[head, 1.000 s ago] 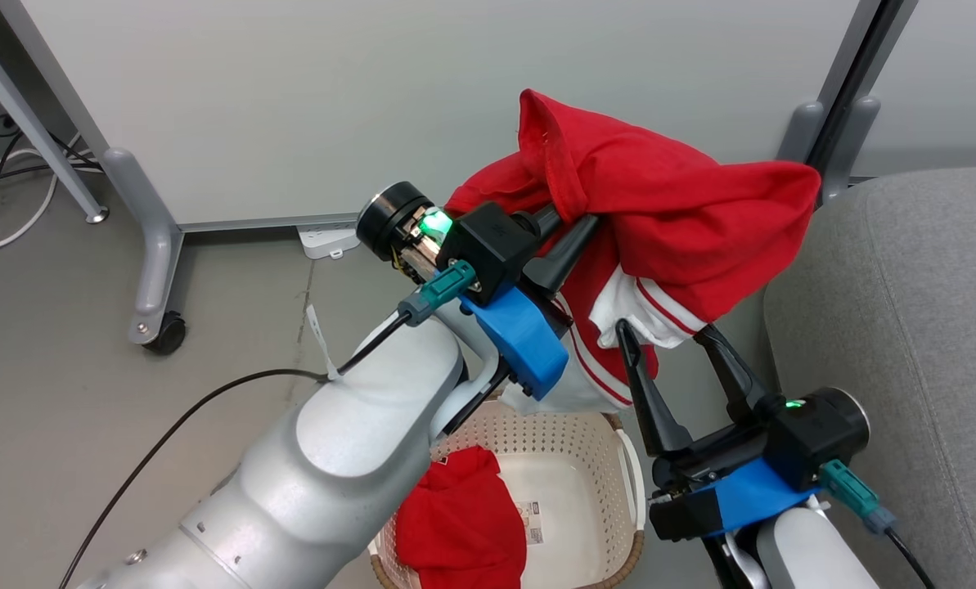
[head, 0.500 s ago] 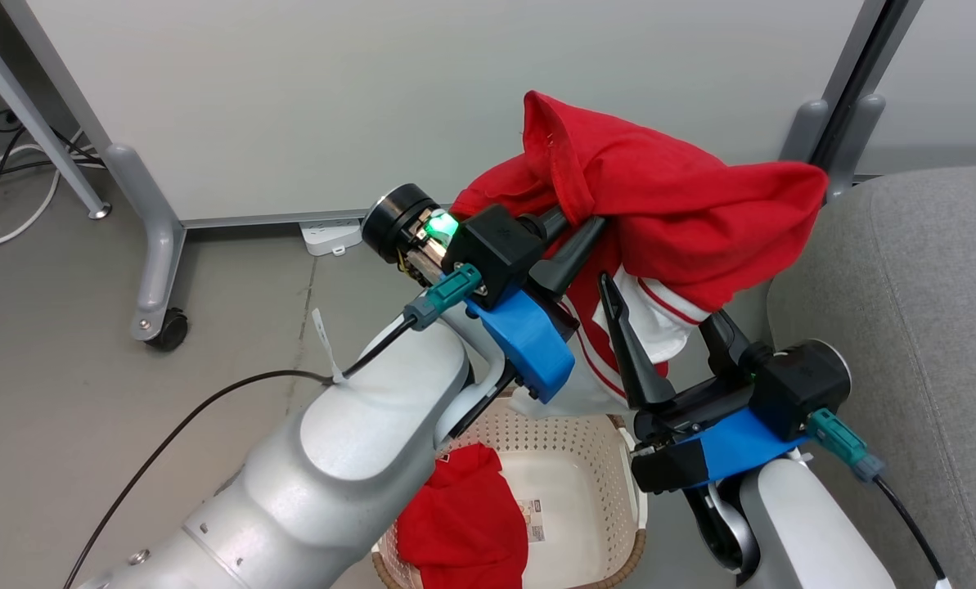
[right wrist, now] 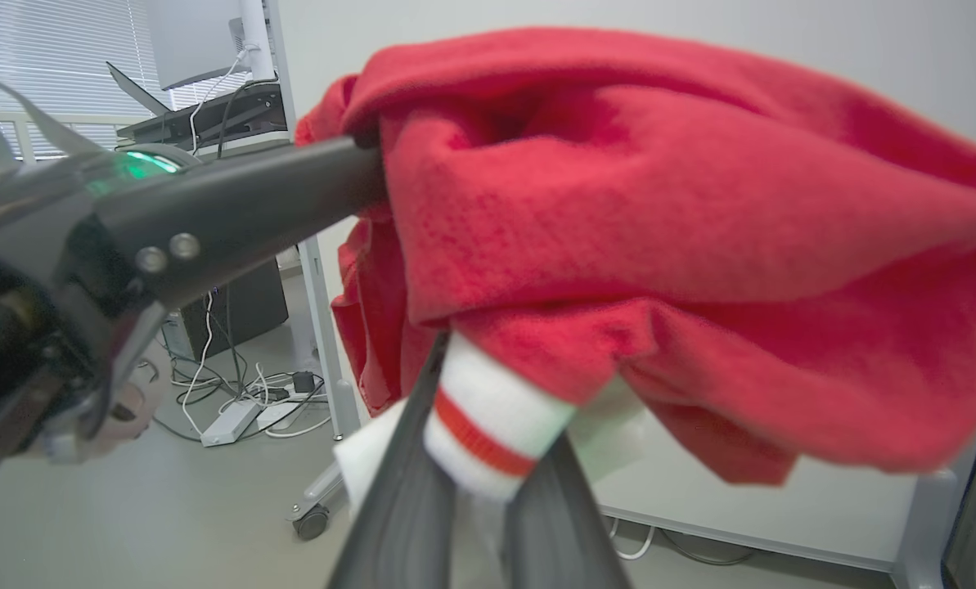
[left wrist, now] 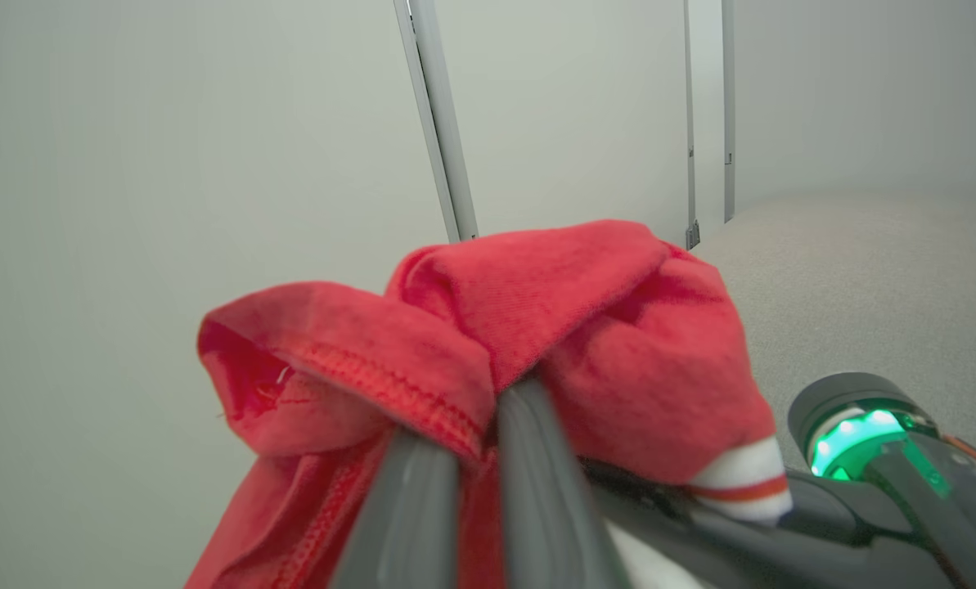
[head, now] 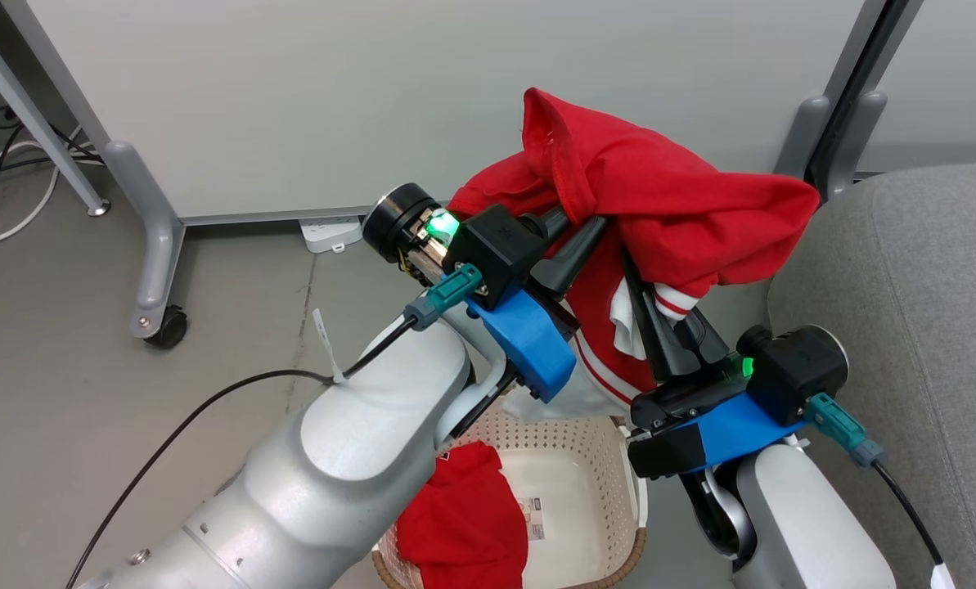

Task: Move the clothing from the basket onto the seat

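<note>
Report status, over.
Left hand shut on garment. Right hand shut on its cuff. Other garment in basket. Seat at right.

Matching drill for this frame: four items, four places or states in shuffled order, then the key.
1. left gripper
2. right gripper
3. second garment
4. seat

A. lying in the basket
B. shut on the striped cuff of the held garment
C. grey, at the head view's right
D. shut on a red fold of the held garment

Pairs: 1-D, 2-B, 3-A, 4-C.
</note>
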Controlling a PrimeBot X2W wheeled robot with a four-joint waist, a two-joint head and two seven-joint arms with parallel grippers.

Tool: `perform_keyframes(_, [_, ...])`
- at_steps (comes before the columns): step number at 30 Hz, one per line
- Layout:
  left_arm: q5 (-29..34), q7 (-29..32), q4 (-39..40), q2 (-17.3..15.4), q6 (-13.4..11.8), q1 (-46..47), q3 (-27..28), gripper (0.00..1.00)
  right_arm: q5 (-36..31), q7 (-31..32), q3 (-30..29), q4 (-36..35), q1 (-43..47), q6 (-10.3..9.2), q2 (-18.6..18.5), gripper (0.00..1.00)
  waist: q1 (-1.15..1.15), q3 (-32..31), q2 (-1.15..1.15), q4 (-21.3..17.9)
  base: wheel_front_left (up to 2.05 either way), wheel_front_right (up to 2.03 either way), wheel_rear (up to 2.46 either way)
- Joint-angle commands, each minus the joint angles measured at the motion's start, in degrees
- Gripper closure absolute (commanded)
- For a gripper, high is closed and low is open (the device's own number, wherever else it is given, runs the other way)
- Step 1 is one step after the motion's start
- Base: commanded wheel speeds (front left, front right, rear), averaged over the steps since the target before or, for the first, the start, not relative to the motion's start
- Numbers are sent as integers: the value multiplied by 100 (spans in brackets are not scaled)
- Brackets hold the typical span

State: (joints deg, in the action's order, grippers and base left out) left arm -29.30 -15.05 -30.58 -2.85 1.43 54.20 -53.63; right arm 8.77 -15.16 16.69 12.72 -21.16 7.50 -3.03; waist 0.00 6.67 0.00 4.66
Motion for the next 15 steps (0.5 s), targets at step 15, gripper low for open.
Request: perform_keyframes(15, [12, -19, -21, -9, 20, 77, 28, 100, 25, 0, 17, 21, -118, -2, 22, 100, 0, 10, 0, -14, 0, 0, 0])
